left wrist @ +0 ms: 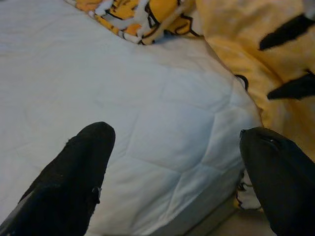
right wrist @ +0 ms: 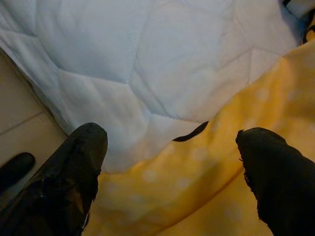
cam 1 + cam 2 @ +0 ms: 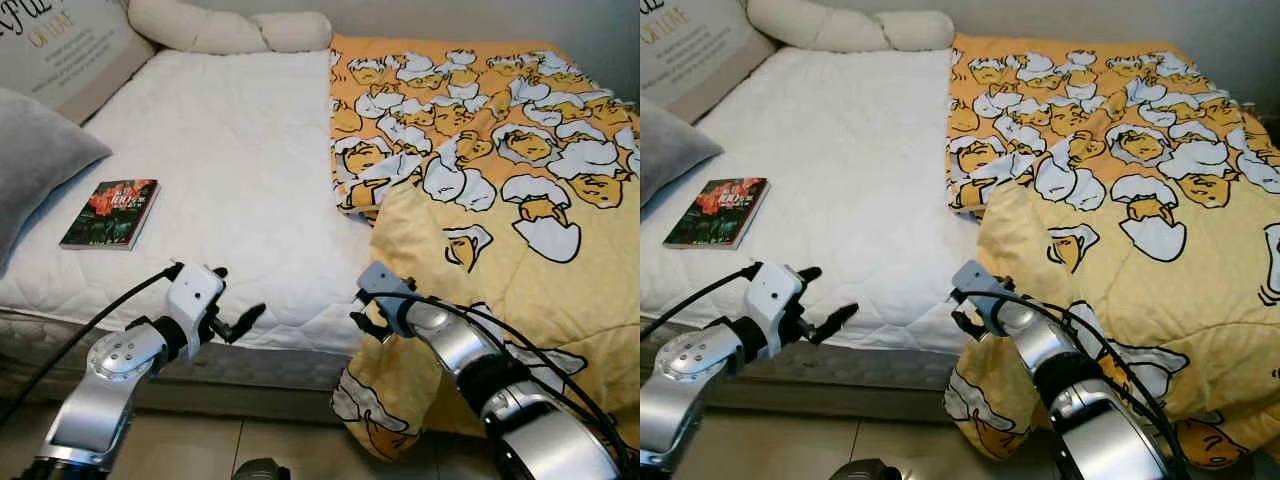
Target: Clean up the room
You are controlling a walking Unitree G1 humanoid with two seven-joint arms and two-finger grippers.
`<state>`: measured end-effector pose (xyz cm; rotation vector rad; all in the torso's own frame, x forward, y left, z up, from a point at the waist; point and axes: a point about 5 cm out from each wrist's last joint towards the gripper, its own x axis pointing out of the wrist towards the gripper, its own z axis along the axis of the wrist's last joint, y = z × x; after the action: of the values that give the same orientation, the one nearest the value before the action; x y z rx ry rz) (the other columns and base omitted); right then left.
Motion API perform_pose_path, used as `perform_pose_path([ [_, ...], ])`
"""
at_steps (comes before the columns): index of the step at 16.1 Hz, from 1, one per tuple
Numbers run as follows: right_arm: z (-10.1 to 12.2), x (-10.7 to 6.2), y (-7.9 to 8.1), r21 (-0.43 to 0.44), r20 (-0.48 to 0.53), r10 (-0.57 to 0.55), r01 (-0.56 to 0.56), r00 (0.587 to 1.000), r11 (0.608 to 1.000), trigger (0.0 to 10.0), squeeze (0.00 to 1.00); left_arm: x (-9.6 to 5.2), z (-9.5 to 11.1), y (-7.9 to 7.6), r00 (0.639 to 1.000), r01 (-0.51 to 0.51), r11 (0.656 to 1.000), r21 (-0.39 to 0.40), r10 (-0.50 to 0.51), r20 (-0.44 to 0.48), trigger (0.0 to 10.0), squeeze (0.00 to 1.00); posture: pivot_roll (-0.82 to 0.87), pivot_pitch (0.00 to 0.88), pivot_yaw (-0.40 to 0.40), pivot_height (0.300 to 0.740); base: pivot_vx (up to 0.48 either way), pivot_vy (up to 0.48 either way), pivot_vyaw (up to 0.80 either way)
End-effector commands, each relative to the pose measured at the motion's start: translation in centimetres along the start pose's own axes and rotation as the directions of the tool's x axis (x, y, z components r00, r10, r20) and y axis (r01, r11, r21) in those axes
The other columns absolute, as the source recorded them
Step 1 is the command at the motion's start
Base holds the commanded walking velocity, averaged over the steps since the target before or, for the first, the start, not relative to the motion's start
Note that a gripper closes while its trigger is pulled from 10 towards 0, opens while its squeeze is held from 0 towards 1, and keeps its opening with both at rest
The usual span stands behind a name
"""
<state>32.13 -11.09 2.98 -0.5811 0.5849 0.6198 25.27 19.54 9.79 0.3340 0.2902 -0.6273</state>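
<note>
At the foot of the bed, the robot stands with both arms raised toward the mattress edge. The yellow blanket (image 3: 500, 180) with its cartoon print covers only the right half of the white mattress (image 3: 220, 170); its inner edge is folded back on itself in a bunched ridge, and its near corner spills off the front of the bed toward the floor. That, I would guess, is why the arms sit where they do: the blanket needs drawing across the bare half.

The right gripper (image 2: 170, 172) hovers just over the spot where yellow cloth overlaps the white quilting near the bed's front edge, its two black fingers spread wide with nothing between them, well placed to close on that hem. The left gripper (image 1: 177, 172) waits further left, over plain mattress near the front edge, fingers likewise spread and empty; it looks parked as a second hand for pulling or smoothing.

A book (image 3: 111, 213) lies flat on the bare left side, close to a grey pillow (image 3: 35, 160), and would end up under the blanket unless moved first. A long white bolster (image 3: 230, 30) rests along the head of the bed.
</note>
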Motion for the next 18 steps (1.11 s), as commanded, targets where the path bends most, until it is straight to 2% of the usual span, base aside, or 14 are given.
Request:
perform_pose_path([
  [1, 0.4, 0.1, -0.3, -0.039, 0.004, -0.017, 0.017, 1.000, 0.999, 10.0, 0.00, -0.5, 0.3, -0.3, 0.999, 0.035, 0.999, 0.023, -0.035, -0.015, 10.0, 0.00, 0.23, 0.000, 0.018, 0.740, 0.000, 0.000, 0.00],
  [3, -0.4, 0.3, -0.5, -0.088, -0.030, -0.042, 0.039, 0.999, 0.995, 10.0, 0.00, -1.4, 0.7, -0.6, 0.998, 0.059, 0.994, 0.091, -0.055, -0.044, 10.0, 0.00, 0.26, 0.000, 0.025, 0.740, 0.000, 0.000, 0.00],
  [6, -1.7, 0.1, -1.0, -0.095, -0.075, -0.080, 0.073, 0.994, 0.993, 10.0, 0.00, -2.7, 1.8, -2.0, 0.993, 0.117, 0.987, 0.108, -0.112, -0.048, 10.0, 0.00, 0.30, 0.108, 0.026, 0.740, 0.000, 0.000, 0.00],
  [9, -2.1, 0.1, -1.0, -0.086, -0.079, -0.104, 0.097, 0.991, 0.992, 10.0, 0.00, -3.7, 2.6, -2.4, 0.993, 0.118, 0.986, 0.119, -0.113, -0.046, 10.0, 0.00, 0.33, 0.169, 0.025, 0.740, 0.000, 0.000, 0.00],
  [10, -2.0, 0.0, -1.5, -0.080, -0.058, -0.147, 0.142, 0.987, 0.987, 10.0, 0.00, -4.4, 3.0, -2.5, 0.994, 0.102, 0.988, 0.112, -0.098, -0.043, 10.0, 0.00, 0.34, 0.200, 0.028, 0.740, 0.000, 0.000, 0.00],
  [11, -2.0, -0.1, -1.7, -0.059, -0.044, -0.171, 0.169, 0.984, 0.984, 8.2, 0.00, -4.9, 3.3, -2.6, 0.995, 0.091, 0.990, 0.105, -0.087, -0.043, 10.0, 0.00, 0.35, 0.214, 0.028, 0.740, 0.000, 0.000, 0.00],
  [12, -2.0, -0.1, -1.9, -0.057, -0.042, -0.178, 0.175, 0.983, 0.983, 3.0, 0.00, -5.4, 3.4, -2.7, 0.995, 0.090, 0.990, 0.108, -0.085, -0.050, 10.0, 0.00, 0.35, 0.221, 0.030, 0.740, 0.000, 0.000, 0.00],
  [13, -2.1, -0.2, -1.9, -0.074, -0.048, -0.185, 0.181, 0.982, 0.981, 0.0, 0.00, -5.9, 3.5, -2.8, 0.994, 0.092, 0.990, 0.109, -0.085, -0.061, 10.0, 0.00, 0.36, 0.234, 0.032, 0.740, 0.000, 0.000, 0.00],
  [18, -2.1, 0.1, -1.2, -0.064, -0.046, -0.183, 0.180, 0.982, 0.982, 0.0, 0.00, -7.2, 3.9, -3.8, 0.991, 0.106, 0.990, 0.095, -0.097, -0.094, 10.0, 0.00, 0.39, 0.257, 0.042, 0.740, 0.000, 0.000, 0.00],
])
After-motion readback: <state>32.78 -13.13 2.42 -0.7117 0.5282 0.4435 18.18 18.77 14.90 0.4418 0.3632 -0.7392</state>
